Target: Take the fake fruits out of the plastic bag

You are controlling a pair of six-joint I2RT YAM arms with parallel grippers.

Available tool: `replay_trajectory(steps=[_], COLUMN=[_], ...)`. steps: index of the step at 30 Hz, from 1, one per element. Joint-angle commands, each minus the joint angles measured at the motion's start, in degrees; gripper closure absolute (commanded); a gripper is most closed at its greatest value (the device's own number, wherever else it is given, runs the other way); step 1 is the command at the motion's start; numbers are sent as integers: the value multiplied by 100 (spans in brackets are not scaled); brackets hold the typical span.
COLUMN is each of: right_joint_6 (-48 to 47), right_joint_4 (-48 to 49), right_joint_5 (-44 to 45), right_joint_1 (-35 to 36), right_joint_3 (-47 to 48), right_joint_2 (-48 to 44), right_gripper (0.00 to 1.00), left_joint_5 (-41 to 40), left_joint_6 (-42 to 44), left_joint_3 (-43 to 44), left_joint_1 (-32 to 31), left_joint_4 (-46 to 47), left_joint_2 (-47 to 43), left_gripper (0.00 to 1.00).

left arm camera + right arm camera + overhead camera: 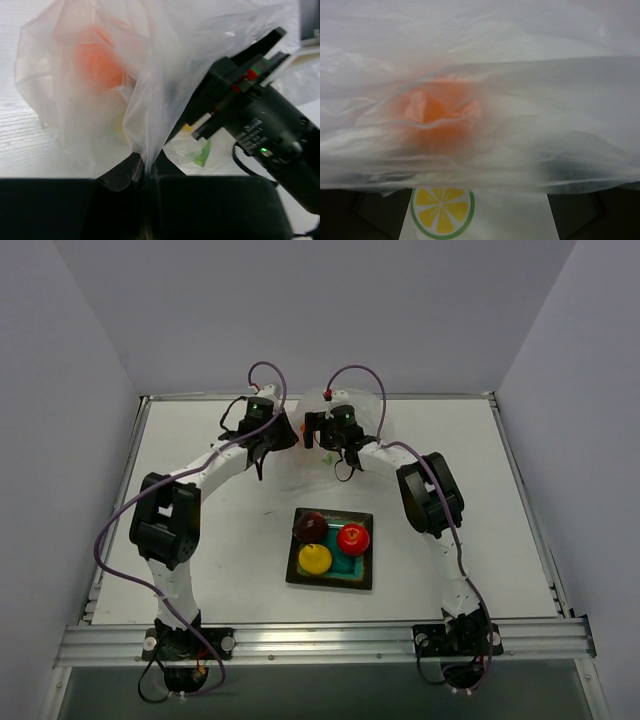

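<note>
Top view: dark red fruit (311, 527), bright red fruit (353, 538) and yellow fruit (315, 559) sit on teal plate (330, 583), frame centre. Plastic bag (362, 405) is upper centre on counter (200, 540), w/ left gripper (268, 445) and right gripper (320, 435) both at it.

Left wrist view: left gripper clenched on a fold of bag film, bottom centre. Orange fruit (97, 62) inside bag, upper left.

Right wrist view: right gripper's jaws spread wide, nothing clamped. Orange fruit behind film, centre-left; lemon print (442, 205) below.

Step, prob.: last fruit out. Left should hold film taut. Right should enter via bag mouth and close on fruit itself, not film; glossy ball may slip.
</note>
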Motion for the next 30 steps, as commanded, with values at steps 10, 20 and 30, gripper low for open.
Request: replay_trajectory(steps=[10, 20, 30], right_joint_6=[500, 570, 580], right_joint_4=[1125, 1601, 1373], right_joint_5=[-500, 18, 47], right_joint_1=[106, 115, 141], right_joint_3=[-37, -2534, -3486], right_joint_2=[304, -1736, -2758], right_gripper=[76, 97, 86], left_joint_5=[-642, -1609, -1302], left_joint_6=[-158, 132, 150], left_joint_3=[-120, 267, 20], left_joint_1=[391, 559, 321], left_joint_4=[194, -464, -184], left_joint_2=[26, 386, 166], left_gripper=[98, 98, 98])
